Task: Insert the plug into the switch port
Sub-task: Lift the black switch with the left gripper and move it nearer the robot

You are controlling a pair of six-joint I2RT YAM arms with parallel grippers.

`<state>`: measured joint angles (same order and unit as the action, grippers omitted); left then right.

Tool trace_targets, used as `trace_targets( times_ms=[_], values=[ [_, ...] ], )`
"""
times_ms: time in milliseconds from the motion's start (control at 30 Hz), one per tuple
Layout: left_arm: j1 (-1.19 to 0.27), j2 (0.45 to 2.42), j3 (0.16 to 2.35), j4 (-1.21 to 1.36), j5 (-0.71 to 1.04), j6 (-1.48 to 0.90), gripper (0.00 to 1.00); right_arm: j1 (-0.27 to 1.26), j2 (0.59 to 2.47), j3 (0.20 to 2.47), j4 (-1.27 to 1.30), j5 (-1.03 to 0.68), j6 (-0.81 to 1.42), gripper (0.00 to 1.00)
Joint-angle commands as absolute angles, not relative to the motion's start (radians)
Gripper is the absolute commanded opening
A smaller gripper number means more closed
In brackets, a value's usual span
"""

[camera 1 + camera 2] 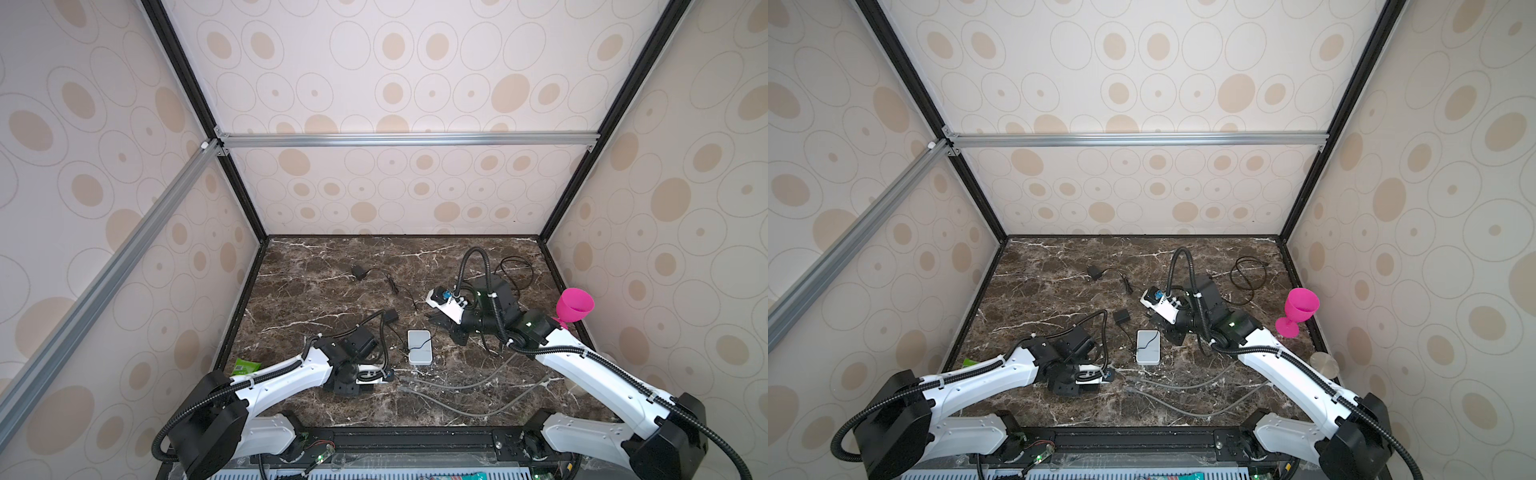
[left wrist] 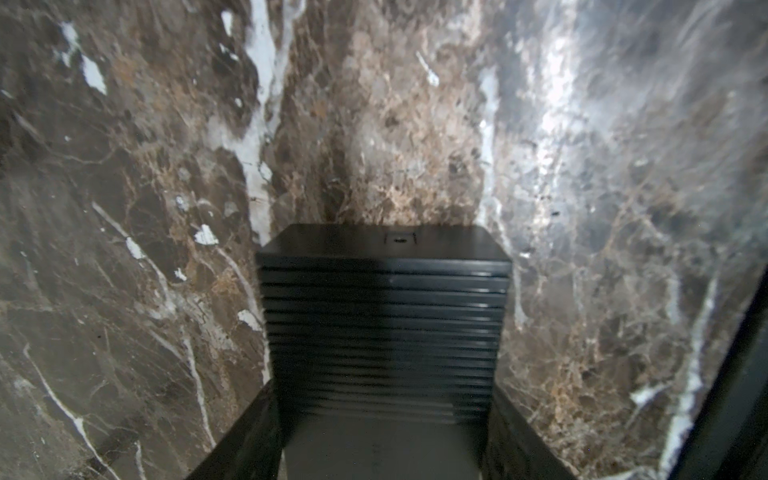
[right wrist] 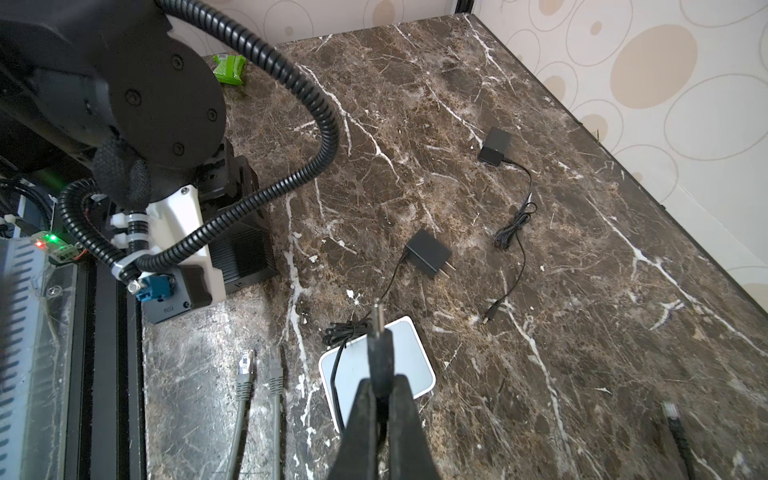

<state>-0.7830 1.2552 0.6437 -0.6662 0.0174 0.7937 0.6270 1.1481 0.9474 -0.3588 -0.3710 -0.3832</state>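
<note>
**A:** At the near edge of the surface [image 1: 311, 291], what lay closest?

**B:** Two grey cables [image 3: 245, 374], loose, their connectors side by side. Just beside them the left end effector [image 2: 382, 266] sat low against the marble. Its jaws were apart. It was holding the black switch, and I judged it was there to keep it ready for the plug.

**A:** And the switch?

**B:** The switch [image 1: 419, 347] was in those jaws; a white box lay flat a little farther in, between the two arms, with a thin cord draped over its top.

**A:** The plug?

**B:** The right end effector [image 3: 381, 384] was clamped tight on the plug [image 3: 379, 345] by its black sleeve, which left the metal tip bare for entry. It hung over the white box without touching it. A port showed in the end face of the switch, but I could not judge the alignment.

**A:** Beyond that?

**B:** The cord ran on to an adapter [image 3: 428, 253], slack enough to allow travel. A second adapter [image 3: 494, 145] lay well apart, near the back wall.
</note>
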Motion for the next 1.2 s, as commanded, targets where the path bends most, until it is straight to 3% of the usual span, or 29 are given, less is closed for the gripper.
trace_targets(
  times_ms=[0, 200, 267, 467, 567, 667, 733, 800, 833, 933, 1067, 1167],
  values=[
    [-0.778, 1.245, 0.64, -0.644, 0.019, 0.827, 0.55, 0.626, 1.142, 0.961, -0.384, -0.364, -0.382, 0.0],
    [-0.774, 1.165, 0.632, -0.654, 0.048, 0.805, 0.75, 0.63, 1.205, 1.085, -0.422, -0.356, -0.4, 0.0],
    [-0.773, 1.126, 0.626, -0.655, 0.035, 0.797, 0.98, 0.63, 1.241, 1.154, -0.447, -0.332, -0.415, 0.0],
    [-0.775, 0.986, 0.674, -0.675, 0.035, 0.719, 0.98, 0.637, 1.398, 1.378, -0.51, -0.33, -0.517, 0.0],
    [-0.773, 0.877, 0.739, -0.621, 0.005, 0.543, 0.98, 0.681, 1.441, 1.394, -0.517, -0.353, -0.628, 0.0],
    [-0.775, 0.759, 0.81, -0.533, -0.137, 0.27, 0.99, 0.757, 1.453, 1.33, -0.518, -0.335, -0.741, 0.0],
    [-0.785, 0.685, 0.864, -0.551, -0.198, 0.234, 0.96, 0.804, 1.462, 1.275, -0.523, -0.31, -0.778, 0.0],
    [-0.781, 0.626, 0.947, -0.534, -0.363, 0.038, 0.97, 0.841, 1.471, 1.224, -0.526, -0.293, -0.789, 0.0],
    [-0.782, 0.602, 0.983, -0.526, -0.353, 0.017, 0.94, 0.862, 1.478, 1.203, -0.529, -0.283, -0.793, 0.0],
    [-0.779, 0.641, 1.087, -0.607, -0.288, -0.026, 0.94, 0.931, 1.497, 1.163, -0.555, -0.236, -0.797, 0.0],
    [-0.779, 0.776, 1.177, -0.812, -0.363, -0.386, 0.96, 1.014, 1.56, 1.169, -0.624, -0.17, -0.754, 0.0],
    [-0.778, 0.783, 1.08, -0.882, -0.315, -0.646, 0.98, 1.045, 1.621, 1.196, -0.653, -0.172, -0.655, 0.0]
  ],
)
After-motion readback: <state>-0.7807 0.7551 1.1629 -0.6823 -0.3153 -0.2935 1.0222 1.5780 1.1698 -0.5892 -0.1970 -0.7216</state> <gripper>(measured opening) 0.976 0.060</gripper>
